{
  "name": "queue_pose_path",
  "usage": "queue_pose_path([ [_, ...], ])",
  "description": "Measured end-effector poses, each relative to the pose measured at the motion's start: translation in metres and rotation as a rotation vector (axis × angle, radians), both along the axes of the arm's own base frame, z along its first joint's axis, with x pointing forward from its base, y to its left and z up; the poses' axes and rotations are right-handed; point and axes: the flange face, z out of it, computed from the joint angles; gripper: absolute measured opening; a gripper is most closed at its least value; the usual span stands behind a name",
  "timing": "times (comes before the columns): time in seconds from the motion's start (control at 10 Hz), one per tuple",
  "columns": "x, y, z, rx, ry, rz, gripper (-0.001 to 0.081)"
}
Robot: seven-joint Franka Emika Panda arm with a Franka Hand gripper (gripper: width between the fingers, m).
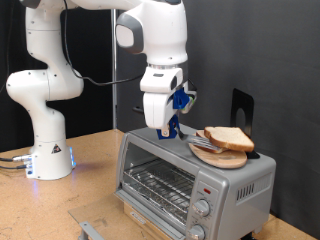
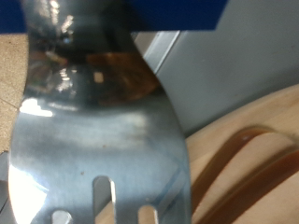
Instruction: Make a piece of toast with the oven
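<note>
I have the white two-finger gripper (image 1: 172,128) clamped on a slotted steel spatula (image 2: 93,159) at mid-frame atop the boxy silver toaster oven (image 1: 190,178), blade over the round wooden board (image 1: 222,157) under the pale, brown-crusted bread slice (image 1: 229,138); I judge a level, slow push lifts it cleanly.

Slotted metal spatula (image 2: 93,140) over wooden board (image 2: 248,159)

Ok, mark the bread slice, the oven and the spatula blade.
piece of toast (image 1: 229,137), exterior view, top face of slice.
oven (image 1: 236,182), exterior view, silver side panel above knobs.
spatula (image 2: 103,140), wrist view, metal blade above slots.
</note>
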Motion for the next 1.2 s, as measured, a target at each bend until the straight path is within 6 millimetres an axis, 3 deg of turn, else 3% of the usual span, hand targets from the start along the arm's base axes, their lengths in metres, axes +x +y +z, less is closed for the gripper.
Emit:
queue_pose_path([
  [0.4, -0.006, 0.0, 0.0074, -0.005, 0.009, 0.002, 0.0491],
  [1.2, -0.0107, 0.005, 0.0001, -0.009, 0.039, 0.002, 0.0491],
])
